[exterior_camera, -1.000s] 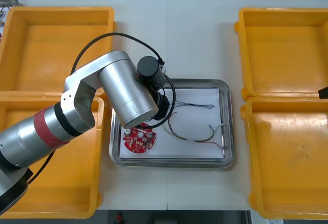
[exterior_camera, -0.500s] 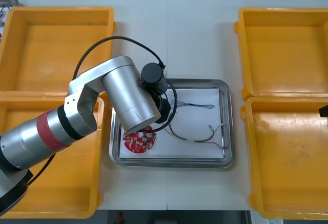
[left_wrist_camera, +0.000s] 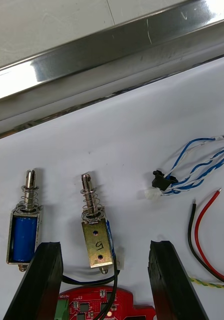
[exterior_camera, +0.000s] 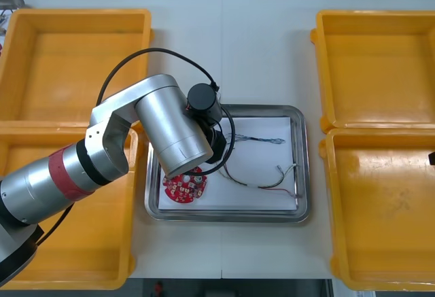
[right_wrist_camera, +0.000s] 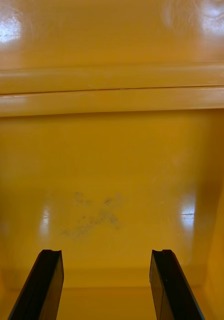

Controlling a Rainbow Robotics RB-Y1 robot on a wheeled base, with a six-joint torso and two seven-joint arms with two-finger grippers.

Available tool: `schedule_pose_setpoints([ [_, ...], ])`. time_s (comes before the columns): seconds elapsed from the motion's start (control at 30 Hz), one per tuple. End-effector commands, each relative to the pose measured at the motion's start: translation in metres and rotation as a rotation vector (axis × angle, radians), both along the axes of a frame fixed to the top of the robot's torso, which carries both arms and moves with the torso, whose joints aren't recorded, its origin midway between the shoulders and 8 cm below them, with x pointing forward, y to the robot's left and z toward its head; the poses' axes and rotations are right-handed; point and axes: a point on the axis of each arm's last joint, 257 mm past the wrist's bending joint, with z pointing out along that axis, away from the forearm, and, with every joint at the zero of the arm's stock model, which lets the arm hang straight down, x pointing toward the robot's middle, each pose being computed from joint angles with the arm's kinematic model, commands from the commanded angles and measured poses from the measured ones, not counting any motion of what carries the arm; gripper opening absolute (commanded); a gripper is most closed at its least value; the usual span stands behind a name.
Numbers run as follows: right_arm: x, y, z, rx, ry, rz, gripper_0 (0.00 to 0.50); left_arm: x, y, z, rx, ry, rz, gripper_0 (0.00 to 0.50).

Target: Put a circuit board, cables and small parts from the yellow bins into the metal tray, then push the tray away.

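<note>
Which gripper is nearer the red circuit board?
Left. The left gripper hangs over the circuit board in the tray; the right gripper is over a yellow bin.

Right hand above a yellow bin, black fingers standing well apart, faint dark scuffs on the bin floor, second yellow bin touching its far rim

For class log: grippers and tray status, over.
Left gripper open over small metal parts in white-lined metal tray. Right gripper open over yellow bin. Nothing blocking.
</note>
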Motion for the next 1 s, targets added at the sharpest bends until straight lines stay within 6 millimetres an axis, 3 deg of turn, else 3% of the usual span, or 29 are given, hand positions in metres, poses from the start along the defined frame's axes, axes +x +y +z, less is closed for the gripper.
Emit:
schedule_pose_setpoints([
  [0.03, -0.004, -0.014, 0.005, -0.024, 0.002, -0.05, 0.5, 0.003, -0.018, 0.028, -0.059, -0.038, 0.042, 0.5],
  [0.3, -0.004, -0.012, 0.004, -0.012, 0.003, -0.063, 0.5, -0.004, -0.001, 0.071, -0.089, -0.036, 0.079, 0.5],
  [0.47, -0.005, -0.012, 0.005, -0.007, 0.003, -0.069, 0.5, -0.011, 0.022, 0.106, -0.125, -0.009, 0.105, 0.5],
  [0.7, -0.004, -0.007, 0.009, -0.01, -0.009, -0.046, 0.5, -0.019, 0.064, 0.135, -0.106, 0.006, 0.13, 0.5],
  [0.73, -0.003, -0.003, 0.011, -0.011, -0.017, -0.031, 0.5, -0.022, 0.077, 0.145, -0.09, 0.007, 0.121, 0.5],
  [0.93, -0.002, 0.018, 0.02, -0.006, -0.036, 0.037, 0.5, -0.018, 0.099, 0.17, -0.112, -0.016, 0.088, 0.5],
  [1.0, 0.0, 0.036, 0.026, -0.006, -0.041, 0.1, 0.5, -0.017, 0.116, 0.18, -0.111, -0.028, 0.08, 0.5],
])
